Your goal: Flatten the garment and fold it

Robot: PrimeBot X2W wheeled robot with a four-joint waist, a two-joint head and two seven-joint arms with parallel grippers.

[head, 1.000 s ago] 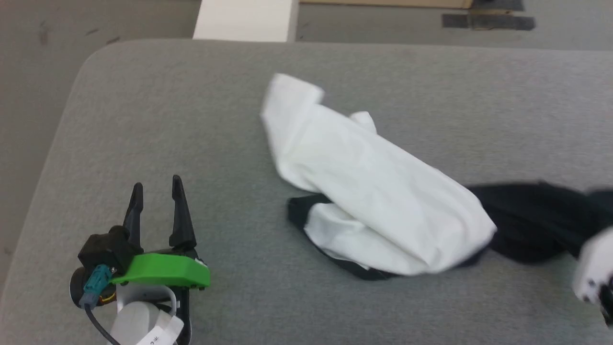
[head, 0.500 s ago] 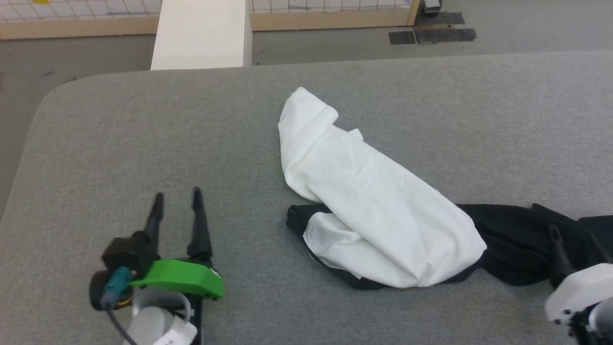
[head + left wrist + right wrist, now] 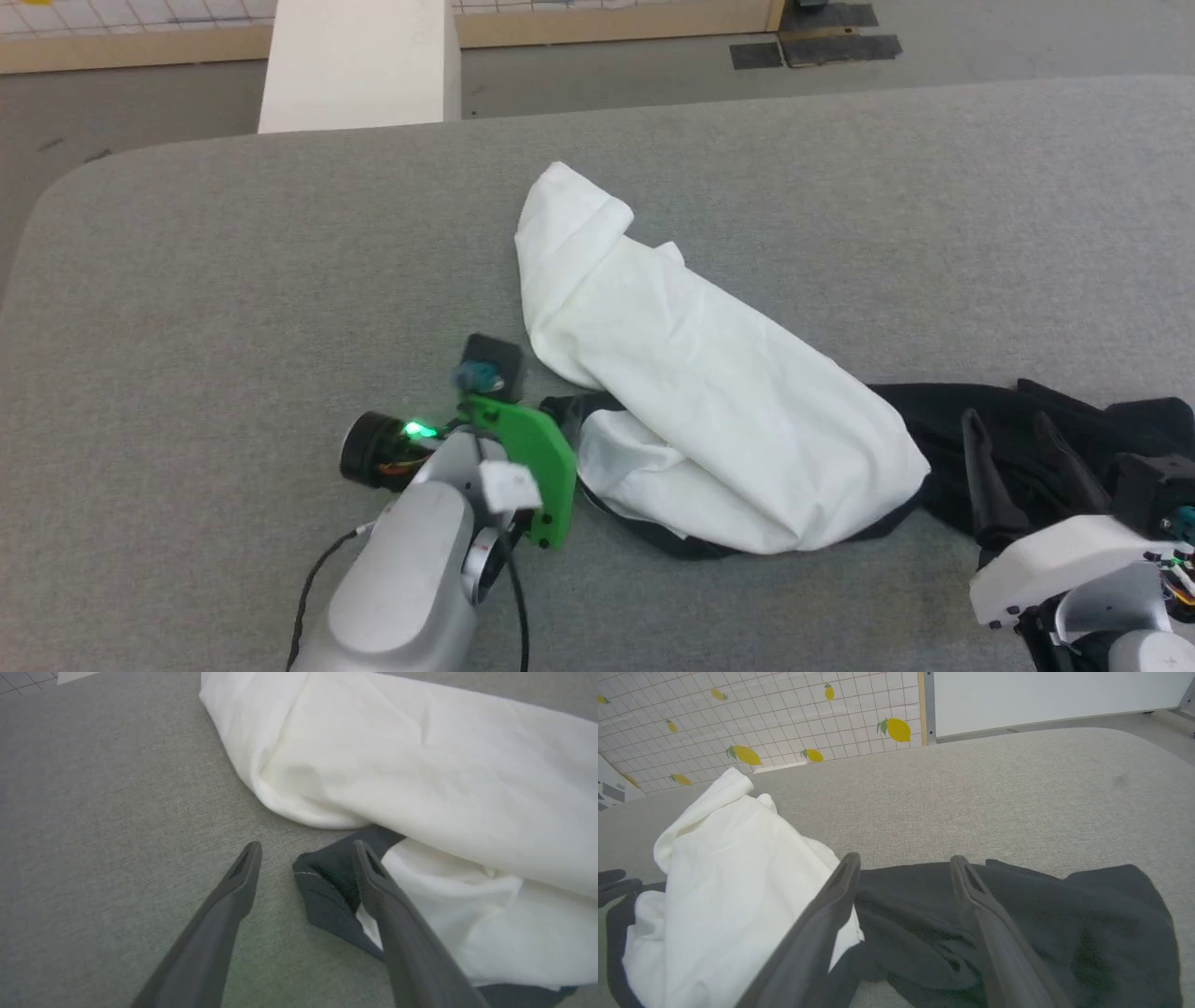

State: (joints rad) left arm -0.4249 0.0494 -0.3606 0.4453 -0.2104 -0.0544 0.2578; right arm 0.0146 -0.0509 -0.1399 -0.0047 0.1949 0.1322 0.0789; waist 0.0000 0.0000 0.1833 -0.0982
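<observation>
Flattening: crumpled white-and-black thin T-shirt (image 3: pixel 709 420). Left gripper (image 3: pixel 306 845) jaws wide, empty, straddling black corner; right gripper (image 3: pixel 903 858) likewise over black fabric. Next: pinch, spread.

A grey, cloth-covered table (image 3: pixel 233 261) with a rounded corner at the upper left of the head view carries one crumpled garment (image 3: pixel 691 373). Its white part runs diagonally from centre toward lower right, and its black part is bunched near the right edge.
</observation>
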